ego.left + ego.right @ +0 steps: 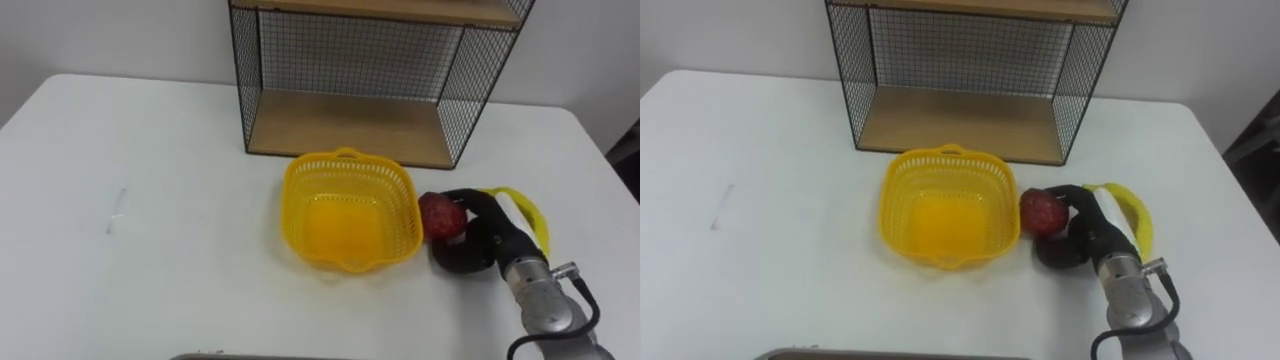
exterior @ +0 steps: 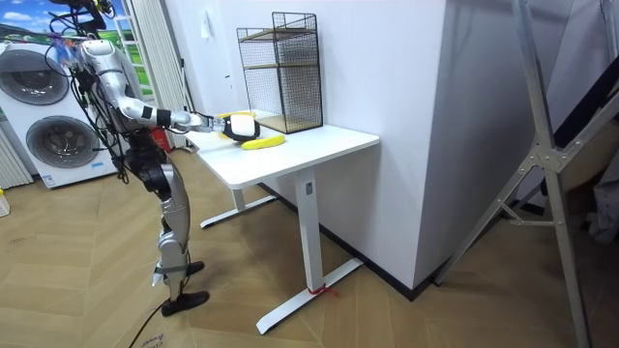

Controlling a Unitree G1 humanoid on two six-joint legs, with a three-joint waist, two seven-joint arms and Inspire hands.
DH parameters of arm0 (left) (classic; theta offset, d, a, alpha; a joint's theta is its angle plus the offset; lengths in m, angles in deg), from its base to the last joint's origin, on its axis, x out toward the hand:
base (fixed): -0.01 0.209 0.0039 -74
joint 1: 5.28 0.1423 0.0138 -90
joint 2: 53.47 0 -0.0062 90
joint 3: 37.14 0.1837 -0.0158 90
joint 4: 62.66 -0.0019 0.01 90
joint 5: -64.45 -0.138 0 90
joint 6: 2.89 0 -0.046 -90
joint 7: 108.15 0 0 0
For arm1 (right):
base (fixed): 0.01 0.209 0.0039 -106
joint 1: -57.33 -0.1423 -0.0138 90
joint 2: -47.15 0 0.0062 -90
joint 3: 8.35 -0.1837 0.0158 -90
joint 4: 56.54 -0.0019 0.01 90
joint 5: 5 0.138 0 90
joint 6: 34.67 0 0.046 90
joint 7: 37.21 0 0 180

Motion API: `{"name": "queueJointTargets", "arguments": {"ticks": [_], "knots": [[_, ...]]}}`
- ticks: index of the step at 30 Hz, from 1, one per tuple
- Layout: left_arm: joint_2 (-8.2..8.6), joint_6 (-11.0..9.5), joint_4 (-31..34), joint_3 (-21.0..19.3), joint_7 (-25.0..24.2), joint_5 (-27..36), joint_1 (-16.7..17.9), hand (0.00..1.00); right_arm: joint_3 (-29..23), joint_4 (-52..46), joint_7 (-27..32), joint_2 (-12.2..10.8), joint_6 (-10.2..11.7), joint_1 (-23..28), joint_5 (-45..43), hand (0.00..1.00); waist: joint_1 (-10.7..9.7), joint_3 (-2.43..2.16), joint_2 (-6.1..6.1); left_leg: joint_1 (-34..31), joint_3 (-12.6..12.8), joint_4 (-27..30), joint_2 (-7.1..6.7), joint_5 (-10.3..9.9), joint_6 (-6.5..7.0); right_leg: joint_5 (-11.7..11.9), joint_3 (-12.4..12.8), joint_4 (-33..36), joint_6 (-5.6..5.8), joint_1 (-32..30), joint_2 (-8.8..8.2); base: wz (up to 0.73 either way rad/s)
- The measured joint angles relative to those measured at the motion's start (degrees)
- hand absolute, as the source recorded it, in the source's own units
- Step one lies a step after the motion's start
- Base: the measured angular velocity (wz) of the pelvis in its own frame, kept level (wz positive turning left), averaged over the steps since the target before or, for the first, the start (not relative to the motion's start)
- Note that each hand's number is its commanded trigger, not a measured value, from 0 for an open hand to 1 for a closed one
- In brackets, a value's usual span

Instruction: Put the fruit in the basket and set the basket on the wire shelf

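A yellow mesh basket [image 1: 348,212] stands empty in the middle of the white table [image 1: 150,150]. Just right of its rim is a dark red fruit [image 1: 441,214]. My right hand [image 1: 472,243] comes in from the lower right, its dark fingers curled over and round that fruit. I cannot tell whether the fruit rests on the table or is slightly lifted. A yellow banana [image 1: 527,212] lies behind the hand, partly hidden by it. The black wire shelf [image 1: 350,70], with wooden boards, stands at the back of the table, directly behind the basket.
In the room view I stand at the end of the table [image 2: 319,145] on the room view's left, right arm stretched over it. The wire shelf [image 2: 280,72] stands against the wall. The table's left half is bare white surface.
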Motion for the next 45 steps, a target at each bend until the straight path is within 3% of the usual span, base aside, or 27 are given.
{"name": "queueJointTargets", "arguments": {"ticks": [10,21,26,30,31,35,40,45], "knots": [[0.03,0.7,0.0,0.1,0.8,0.0,1.0,0.00,-0.3,1.0,0.9,-1.0,2.3,1.2,6.7,1.00,-2.4,-0.16,-0.23,-0.1,0.2,0.3,-0.01,0.0,0.01,0.0,0.1,0.0,0.00,0.1,-0.05,0.00],[0.12,0.6,0.1,-0.8,0.8,0.1,1.0,0.00,-1.9,1.1,2.2,-1.0,2.3,2.4,12.7,1.00,-2.6,-0.19,0.01,-0.1,0.6,0.9,0.04,0.0,0.02,0.0,0.3,0.0,-0.02,-0.2,-0.08,0.00],[0.23,0.6,0.1,-0.8,0.8,0.1,1.1,0.00,-1.8,-3.0,2.8,-1.0,1.6,2.5,13.4,1.00,-2.4,-0.54,0.70,-0.4,1.1,0.9,0.07,0.0,0.04,0.0,0.9,0.1,-0.01,-0.6,-0.05,-0.05],[0.31,0.6,0.0,-0.8,1.0,0.1,0.8,0.00,-1.8,-8.9,3.5,-1.0,1.6,2.5,13.8,1.00,-2.2,-0.51,1.70,0.5,1.3,0.2,0.12,0.1,0.08,0.0,1.0,0.1,0.02,0.1,-0.02,-0.01],[0.35,0.4,0.0,-0.8,1.0,0.2,0.6,0.00,-1.8,-10.6,3.5,-1.0,1.6,2.5,14.2,1.00,-2.1,-0.33,1.81,0.4,1.5,0.1,0.18,0.1,0.06,0.0,1.1,0.1,0.02,0.0,0.00,0.00],[0.47,-0.3,-0.4,-0.8,1.1,0.1,0.5,0.00,-1.8,-15.3,2.8,-0.8,1.6,2.5,14.1,1.00,-2.0,-0.12,1.79,0.4,1.6,0.0,0.18,0.1,0.06,0.0,1.5,0.1,0.02,-0.1,0.02,-0.01],[0.50,-0.3,-0.5,-0.7,1.1,0.2,0.5,0.00,-1.6,-21.2,2.3,-0.2,1.6,2.5,12.8,1.00,-1.7,0.12,0.89,-0.4,1.7,-0.1,0.16,0.1,0.07,0.0,1.6,0.2,0.02,-1.1,0.02,0.00],[0.49,-0.3,-0.4,0.0,2.0,0.3,0.7,0.00,-0.4,-23.7,1.6,-0.2,1.6,2.5,10.8,1.00,-1.6,-0.04,0.24,-1.0,1.8,0.0,0.16,0.1,0.08,0.0,1.5,0.2,0.04,-1.8,-0.01,0.00]]}}
